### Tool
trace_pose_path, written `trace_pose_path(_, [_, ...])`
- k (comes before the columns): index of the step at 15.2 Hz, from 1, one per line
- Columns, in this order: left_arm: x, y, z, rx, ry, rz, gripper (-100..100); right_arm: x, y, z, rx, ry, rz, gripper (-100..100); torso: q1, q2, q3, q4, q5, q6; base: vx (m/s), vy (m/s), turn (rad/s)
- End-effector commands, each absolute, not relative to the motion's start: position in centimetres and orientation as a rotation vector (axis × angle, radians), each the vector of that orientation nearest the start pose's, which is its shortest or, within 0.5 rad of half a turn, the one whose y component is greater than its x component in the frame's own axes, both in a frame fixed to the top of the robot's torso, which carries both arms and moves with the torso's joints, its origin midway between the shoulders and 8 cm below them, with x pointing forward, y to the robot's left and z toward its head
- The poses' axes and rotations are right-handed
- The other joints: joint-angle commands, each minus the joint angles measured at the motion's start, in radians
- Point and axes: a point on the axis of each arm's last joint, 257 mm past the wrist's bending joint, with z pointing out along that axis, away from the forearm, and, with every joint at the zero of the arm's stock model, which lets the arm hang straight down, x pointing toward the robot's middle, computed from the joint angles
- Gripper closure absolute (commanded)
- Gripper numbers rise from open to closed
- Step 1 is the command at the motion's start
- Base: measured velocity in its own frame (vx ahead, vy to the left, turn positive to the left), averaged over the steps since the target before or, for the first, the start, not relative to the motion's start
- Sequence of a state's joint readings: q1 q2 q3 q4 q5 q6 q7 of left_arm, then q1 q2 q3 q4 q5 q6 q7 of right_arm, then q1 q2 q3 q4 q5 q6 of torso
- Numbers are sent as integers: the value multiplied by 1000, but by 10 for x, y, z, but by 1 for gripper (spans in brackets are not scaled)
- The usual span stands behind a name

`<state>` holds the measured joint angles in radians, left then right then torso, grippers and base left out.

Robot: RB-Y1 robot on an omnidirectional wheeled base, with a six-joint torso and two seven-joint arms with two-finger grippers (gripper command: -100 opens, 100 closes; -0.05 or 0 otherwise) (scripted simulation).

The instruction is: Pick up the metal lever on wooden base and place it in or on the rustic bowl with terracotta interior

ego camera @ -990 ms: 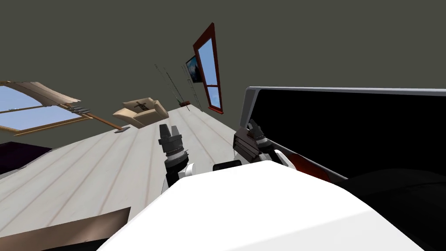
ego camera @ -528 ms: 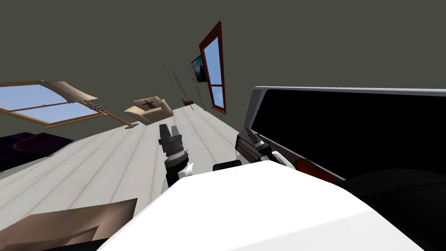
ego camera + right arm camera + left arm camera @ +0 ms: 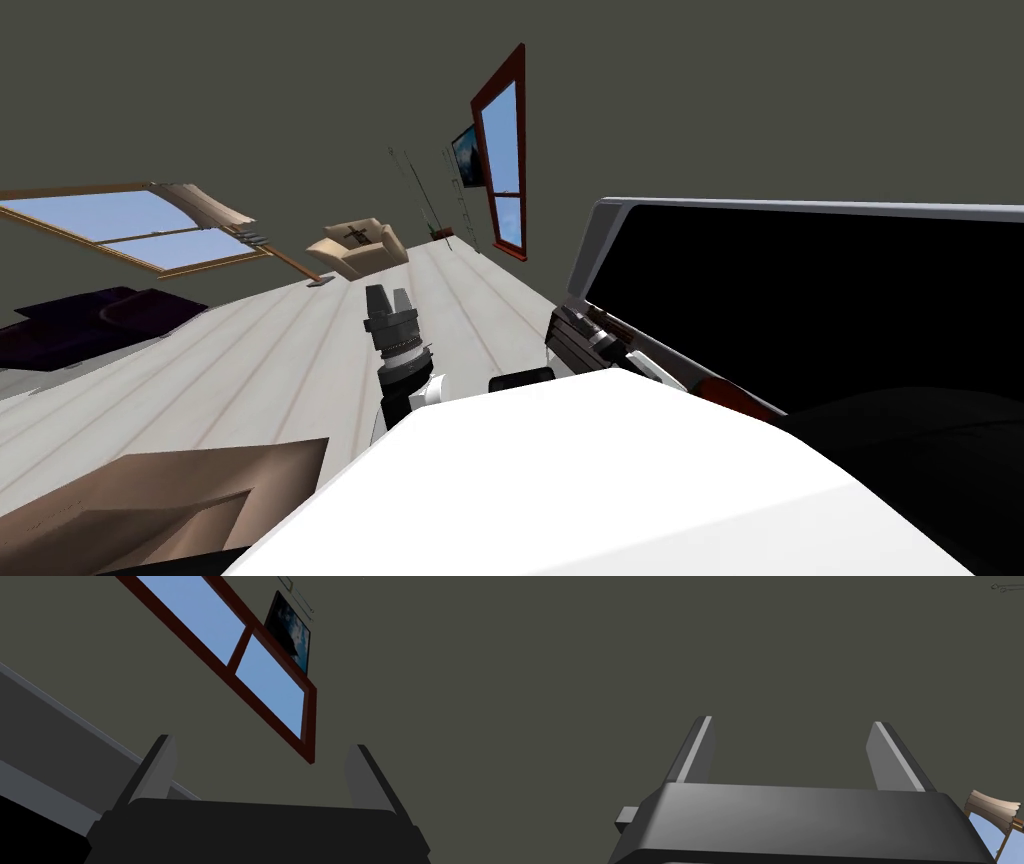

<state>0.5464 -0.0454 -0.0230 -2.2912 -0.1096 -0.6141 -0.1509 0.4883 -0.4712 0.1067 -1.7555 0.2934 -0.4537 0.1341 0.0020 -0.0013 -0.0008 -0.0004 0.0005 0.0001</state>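
Both pairs of jaws stand apart with nothing between them. The left gripper (image 3: pixel 792 721), two thin light grey blades on a dark box, is raised at the middle of the head view (image 3: pixel 388 292). The right gripper (image 3: pixel 262 746), of the same build, sits just right of centre there (image 3: pixel 572 335).

Where the metal lever on its wooden base lies I cannot tell. A thin red-brown curved sliver (image 3: pixel 722 392) lies just right of the right gripper, under the lower edge of the wide grey-framed panel (image 3: pixel 600 235) that encloses a black area. It might be the terracotta inside of the rustic bowl, but too little of it is visible to say.

Further out, a pale plank floor (image 3: pixel 280 350) runs toward the upper middle of the frame. There a beige armchair (image 3: pixel 358 247) stands near a tall red-framed window (image 3: pixel 500 150). A tan armchair or sofa fills the lower left corner.

As I judge it, the task is at its very start. The lever is not grasped and nothing has gone into the bowl. Finding the lever, reaching it, closing on it and carrying it over are all left to do.
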Motion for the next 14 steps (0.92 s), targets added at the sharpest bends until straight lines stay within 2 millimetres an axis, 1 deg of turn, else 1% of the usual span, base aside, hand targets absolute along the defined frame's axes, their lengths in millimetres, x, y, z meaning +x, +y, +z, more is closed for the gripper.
trace_pose_path(1, [322,262,35,-500,617,-1117,0,372,-276,-283,318,1648,778,-100,0,0,0,0,0,0,13,23,91])
trace_pose_path(2, [322,262,35,-500,617,-1117,0,369,-282,-293,333,1667,766,-100,0,0,0,0,0,0,16,22,101])
trace_pose_path(3, [322,262,35,-500,617,-1117,0,369,-282,-294,334,1668,765,-100,0,0,0,0,0,0,14,15,34])
trace_pose_path(4, [322,262,35,-500,617,-1117,0,365,-290,-310,287,1723,712,-100,-1,0,0,0,0,0,18,25,90])
trace_pose_path(5, [322,262,35,-500,617,-1117,0,363,-294,-317,297,1737,703,-100,0,0,0,0,0,0,19,26,100])
trace_pose_path(6, [322,262,35,-500,617,-1117,0,362,-295,-319,300,1740,701,-100,0,0,0,0,0,0,14,16,34])
trace_pose_path(7, [322,262,35,-500,617,-1117,0,357,-305,-336,252,1796,644,-100,-1,0,0,0,0,0,16,22,94])
trace_pose_path(8, [322,262,35,-500,617,-1117,0,354,-310,-343,263,1811,634,-100,0,0,0,0,0,0,22,24,101])
trace_pose_path(9, [322,262,35,-500,617,-1117,0,350,-319,-355,207,1859,580,-100,0,0,0,0,0,0,28,34,139])
trace_pose_path(10, [322,262,35,-500,617,-1117,0,345,-327,-366,223,1881,565,-100,0,0,0,0,0,-1,28,35,117])
trace_pose_path(11, [322,262,35,-500,617,-1117,0,345,-327,-366,223,1881,564,-100,0,0,0,0,0,0,17,22,20])
trace_pose_path(12, [322,262,35,-500,617,-1117,0,338,-342,-382,173,1937,501,-100,0,0,0,0,0,0,16,23,69])
trace_pose_path(13, [322,262,35,-500,617,-1117,0,335,-346,-388,182,1950,492,-100,0,0,0,0,0,0,18,22,91])
trace_pose_path(14, [322,262,35,-500,617,-1117,0,326,-363,-403,129,2005,426,-100,-1,0,0,0,0,0,26,30,162])
